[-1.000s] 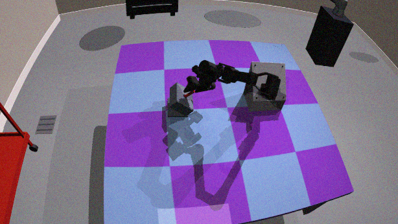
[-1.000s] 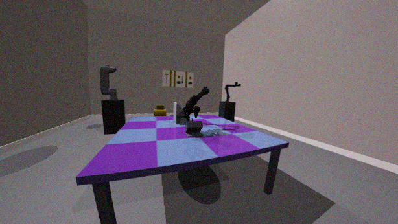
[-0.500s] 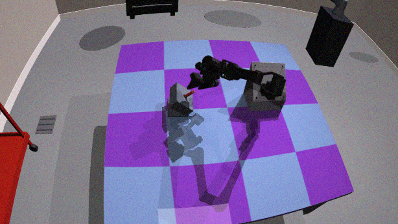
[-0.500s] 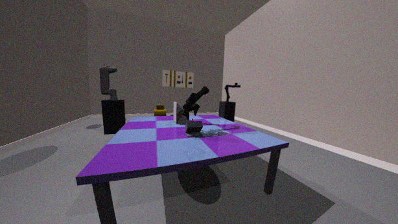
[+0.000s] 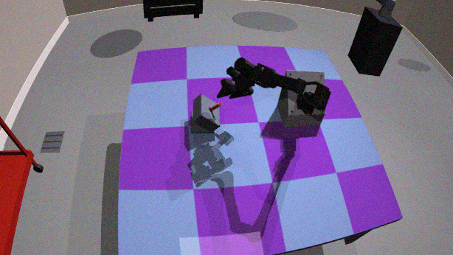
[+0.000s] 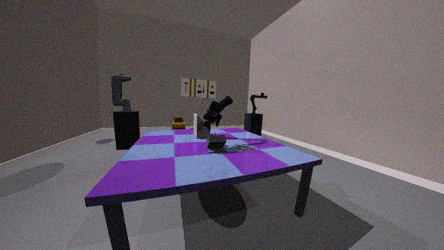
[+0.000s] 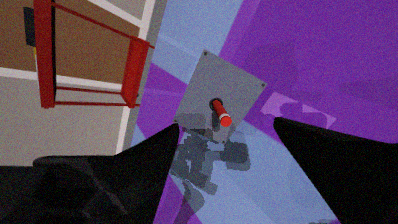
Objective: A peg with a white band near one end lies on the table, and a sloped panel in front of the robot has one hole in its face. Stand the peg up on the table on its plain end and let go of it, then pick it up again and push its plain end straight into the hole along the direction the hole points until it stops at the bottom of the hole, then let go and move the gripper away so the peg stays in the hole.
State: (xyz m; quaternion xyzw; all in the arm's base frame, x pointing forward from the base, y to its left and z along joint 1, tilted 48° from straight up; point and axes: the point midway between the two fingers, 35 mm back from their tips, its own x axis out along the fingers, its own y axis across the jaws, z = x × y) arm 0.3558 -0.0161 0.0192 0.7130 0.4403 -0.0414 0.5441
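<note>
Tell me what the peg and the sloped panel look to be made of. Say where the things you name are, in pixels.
The peg (image 5: 215, 107) (image 7: 220, 112): probably painted plastic or wood, smooth red, evenly colored with a pale band near its outer end; which one is unclear. The sloped panel (image 5: 207, 107) (image 7: 227, 82): matte gray, perhaps metal or plastic, flat-faced with small dark corner dots like screws.

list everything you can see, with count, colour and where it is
peg: one, red with white band, in the sloped panel's hole, banded end out
sloped panel: one, grey, on the table
table: one, purple and blue checks, mid-room
red frame: one, beside the table
black pedestals: two, beyond the table, an arm on each
wall panels: white and yellow, back wall
yellow object: one, by the back wall
arm: one, black, on a grey base
tool: one, black, open, off the peg
</note>
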